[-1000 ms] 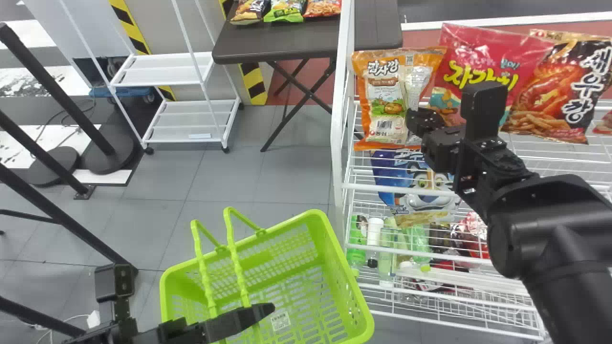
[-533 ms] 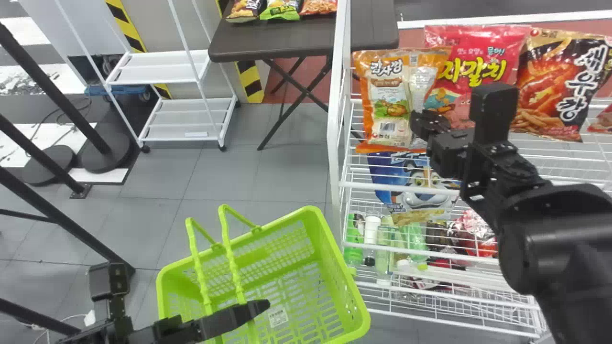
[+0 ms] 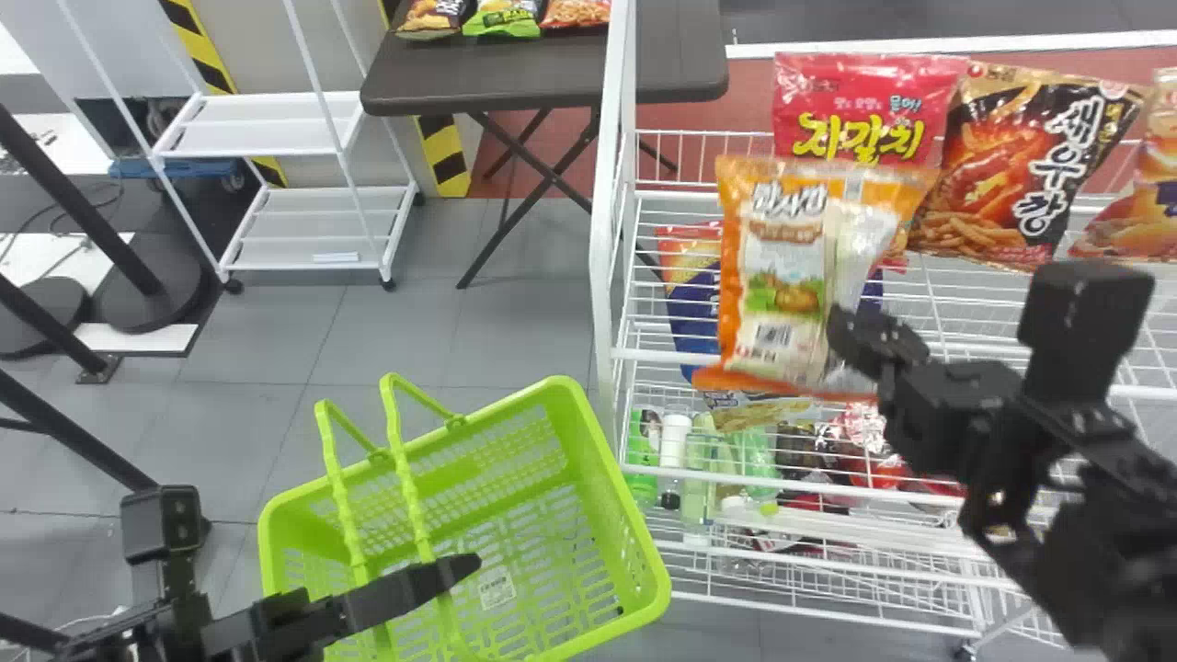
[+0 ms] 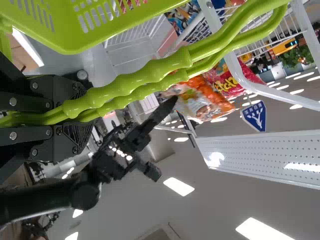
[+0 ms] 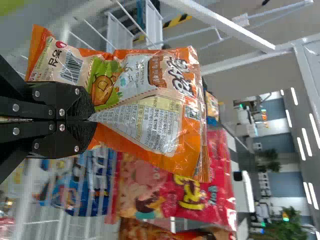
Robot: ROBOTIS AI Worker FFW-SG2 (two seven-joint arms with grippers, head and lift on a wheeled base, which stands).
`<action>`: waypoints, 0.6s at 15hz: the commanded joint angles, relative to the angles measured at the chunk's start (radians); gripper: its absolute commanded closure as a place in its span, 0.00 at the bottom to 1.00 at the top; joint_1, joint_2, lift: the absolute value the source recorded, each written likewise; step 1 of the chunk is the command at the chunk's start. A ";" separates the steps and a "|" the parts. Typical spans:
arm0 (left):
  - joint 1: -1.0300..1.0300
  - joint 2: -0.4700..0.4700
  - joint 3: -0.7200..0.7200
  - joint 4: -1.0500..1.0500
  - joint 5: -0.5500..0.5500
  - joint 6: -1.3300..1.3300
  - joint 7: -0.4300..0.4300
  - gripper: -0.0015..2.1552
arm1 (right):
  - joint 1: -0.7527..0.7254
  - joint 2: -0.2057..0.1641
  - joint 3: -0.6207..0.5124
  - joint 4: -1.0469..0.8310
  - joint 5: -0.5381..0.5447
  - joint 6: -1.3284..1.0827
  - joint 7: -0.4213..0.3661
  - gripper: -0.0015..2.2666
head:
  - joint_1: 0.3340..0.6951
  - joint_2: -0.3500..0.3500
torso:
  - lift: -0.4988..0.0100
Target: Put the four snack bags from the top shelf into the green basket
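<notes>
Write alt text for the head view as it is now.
The right gripper holds an orange snack bag in front of a white wire rack, with a red bag and a dark bag on its top. At lower left, the left gripper holds a green basket by its handles.

I'm watching the orange bag (image 3: 777, 285) hanging pinched, near upright, before the red bag (image 3: 855, 106); the red, black-and-gold (image 3: 1021, 165) and rightmost bags (image 3: 1149, 211) are standing in a row, while the green basket (image 3: 602, 478) is sitting mouth-up, handles raised.
</notes>
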 commanded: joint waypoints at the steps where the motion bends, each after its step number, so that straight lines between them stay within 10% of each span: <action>1: 0.000 -0.004 0.000 0.009 0.000 0.000 -0.010 1.00 | 0.088 0.000 0.010 -0.105 -0.029 0.092 0.008 0.99 | 1.00 0.65 | 0.98; 9: 0.011 -0.015 -0.006 0.003 0.000 0.000 -0.010 1.00 | 0.038 -0.002 0.277 -0.124 -0.035 0.387 0.005 0.99 | 1.00 0.95 | 0.98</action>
